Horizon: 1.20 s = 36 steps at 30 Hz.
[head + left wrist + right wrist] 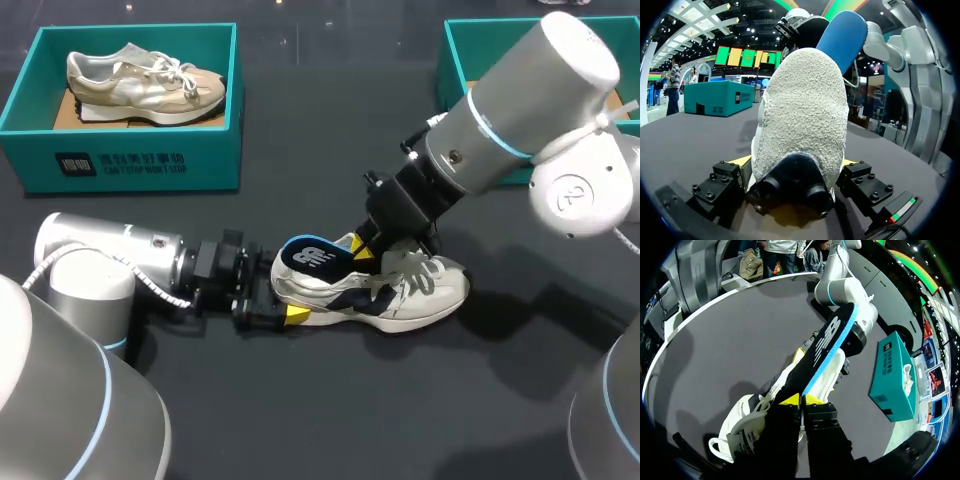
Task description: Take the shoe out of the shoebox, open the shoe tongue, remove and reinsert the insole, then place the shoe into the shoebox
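you're looking at a shoe (800, 110) with a rough, nubbly pale heel and smooth white side panels, an insole (824, 347) with a matt dark top and smooth blue foam edge, a matt dark table (320, 420), a matt teal card shoebox (140, 160), and the right arm (530, 95) in a smooth, softly glossy grey shell.

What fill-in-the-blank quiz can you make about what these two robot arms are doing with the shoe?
1. The left gripper grips the white shoe by its ____.
2. The right gripper pinches the ____, which sticks partly out of that shoe.
3. The white shoe rests on the ____, not in a box.
4. A beige shoe lies inside a teal ____.
Missing words: heel; insole; table; shoebox.
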### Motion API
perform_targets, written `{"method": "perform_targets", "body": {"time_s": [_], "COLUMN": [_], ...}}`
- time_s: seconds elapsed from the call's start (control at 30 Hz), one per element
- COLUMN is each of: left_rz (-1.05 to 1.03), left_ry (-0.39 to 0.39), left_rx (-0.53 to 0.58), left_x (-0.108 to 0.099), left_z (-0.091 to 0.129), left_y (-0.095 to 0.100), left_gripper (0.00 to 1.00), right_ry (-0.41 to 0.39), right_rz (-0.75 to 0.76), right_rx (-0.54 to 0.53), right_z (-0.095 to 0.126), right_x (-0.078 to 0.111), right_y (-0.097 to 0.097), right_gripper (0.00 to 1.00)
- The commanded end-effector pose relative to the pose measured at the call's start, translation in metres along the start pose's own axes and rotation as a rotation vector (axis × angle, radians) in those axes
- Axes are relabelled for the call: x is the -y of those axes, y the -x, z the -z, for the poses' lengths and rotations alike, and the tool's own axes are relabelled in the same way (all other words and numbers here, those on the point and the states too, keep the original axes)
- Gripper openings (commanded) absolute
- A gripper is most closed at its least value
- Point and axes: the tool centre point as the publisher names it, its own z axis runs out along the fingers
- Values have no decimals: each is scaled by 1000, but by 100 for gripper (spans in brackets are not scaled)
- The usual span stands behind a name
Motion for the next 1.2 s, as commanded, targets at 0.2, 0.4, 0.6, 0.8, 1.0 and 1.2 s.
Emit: {"method": "perform_targets", "body": {"time_s": [0.2,0.4,0.6,0.8,1.0,1.2], "left_rz": [0,0,0,0,0,0], "left_ry": [0,0,0,0,0,0], "left_rx": [1,1,1,1,1,1], "left_x": [-2,-2,-2,-2,-2,-2], "left_z": [-2,-2,-2,-2,-2,-2], "left_y": [0,0,0,0,0,0], "left_gripper": [0,0,0,0,0,0], "right_ry": [-39,-97,-156,-206,-229,-225], "right_rz": [1,-28,-99,-137,-179,-295], "right_rx": [-101,-141,-150,-153,-163,-200], "right_z": [-16,-18,-18,-13,-7,-3], "right_x": [-15,-22,-22,-24,-23,-22], "right_y": [25,28,25,19,17,17], "right_gripper": [0,0,0,57,64,52]}}
